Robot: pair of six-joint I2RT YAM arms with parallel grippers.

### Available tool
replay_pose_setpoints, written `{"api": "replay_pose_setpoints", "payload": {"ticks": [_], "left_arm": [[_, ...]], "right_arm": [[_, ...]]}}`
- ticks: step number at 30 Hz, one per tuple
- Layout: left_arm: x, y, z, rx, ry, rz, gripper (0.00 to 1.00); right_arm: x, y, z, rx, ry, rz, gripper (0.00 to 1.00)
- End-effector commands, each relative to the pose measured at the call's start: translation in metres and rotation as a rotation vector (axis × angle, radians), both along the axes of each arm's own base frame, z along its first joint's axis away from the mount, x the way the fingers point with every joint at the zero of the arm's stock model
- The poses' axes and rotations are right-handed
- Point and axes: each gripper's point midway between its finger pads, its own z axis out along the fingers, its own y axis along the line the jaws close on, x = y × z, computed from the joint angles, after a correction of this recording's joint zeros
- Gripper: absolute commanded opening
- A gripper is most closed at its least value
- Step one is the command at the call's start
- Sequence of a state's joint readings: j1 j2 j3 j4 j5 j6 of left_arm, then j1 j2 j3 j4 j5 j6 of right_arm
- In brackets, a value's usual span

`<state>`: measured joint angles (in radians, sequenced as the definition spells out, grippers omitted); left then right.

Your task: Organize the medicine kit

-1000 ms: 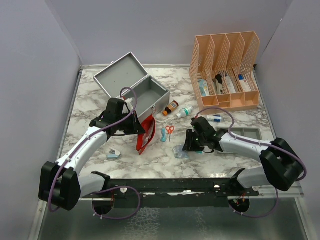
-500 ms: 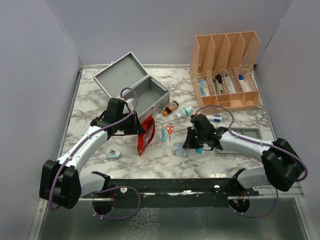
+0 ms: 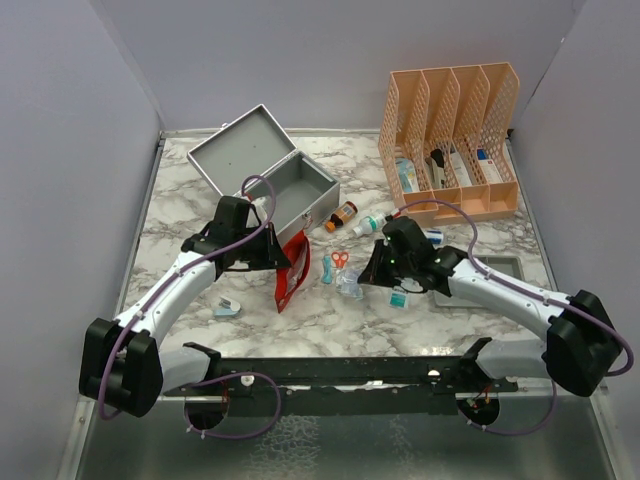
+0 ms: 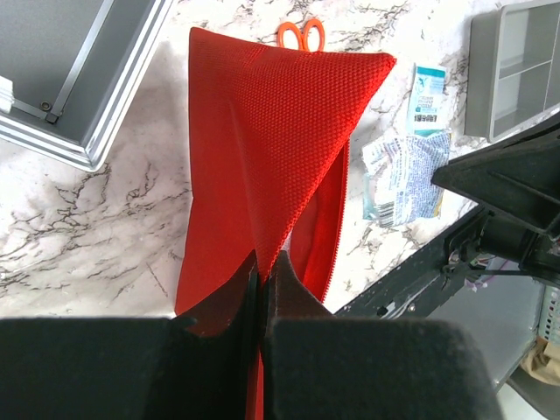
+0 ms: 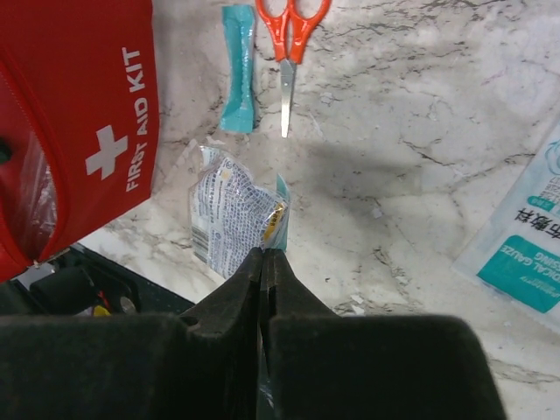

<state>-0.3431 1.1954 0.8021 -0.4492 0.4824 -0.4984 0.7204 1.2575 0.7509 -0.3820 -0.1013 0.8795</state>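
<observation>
My left gripper [image 4: 262,267] is clamped on a fold of the red pouch [image 4: 262,131] and my right gripper [image 5: 262,255] pinches the edge of a crinkled packet [image 5: 229,214]. The medicine kit [image 3: 312,205] stands open at the desk's [image 3: 340,160] back left. So thin a pinch could drop the packet, I judge, and the limp pouch may sag shut. Only the right wrist view shows the pouch's "FIRST AID KIT" lettering, and only the top view takes in the whole kit.

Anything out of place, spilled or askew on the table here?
Yes: scissors, a teal packet, a brown bottle and a white bottle lie scattered on the table, outside the open medicine kit. The red pouch is pinched at one edge by the left tool; the right tool pinches a crumpled packet.
</observation>
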Motion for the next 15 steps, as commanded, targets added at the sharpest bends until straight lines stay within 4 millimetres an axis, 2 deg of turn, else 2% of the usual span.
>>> {"api": "replay_pose_setpoints", "payload": {"ticks": [1,8,15], "left_arm": [[0.002,-0.004,0.007,-0.005,-0.044,-0.019,0.00],[-0.005,-0.010,0.016,-0.018,-0.075,-0.047,0.00],[-0.015,-0.025,0.022,-0.027,-0.091,-0.107,0.00]], "right_arm": [[0.005,0.015,0.018,0.003,0.012,-0.042,0.01],[-0.003,0.051,0.059,0.005,-0.062,-0.033,0.01],[-0.012,0.070,0.079,-0.053,-0.092,-0.055,0.01]]}}
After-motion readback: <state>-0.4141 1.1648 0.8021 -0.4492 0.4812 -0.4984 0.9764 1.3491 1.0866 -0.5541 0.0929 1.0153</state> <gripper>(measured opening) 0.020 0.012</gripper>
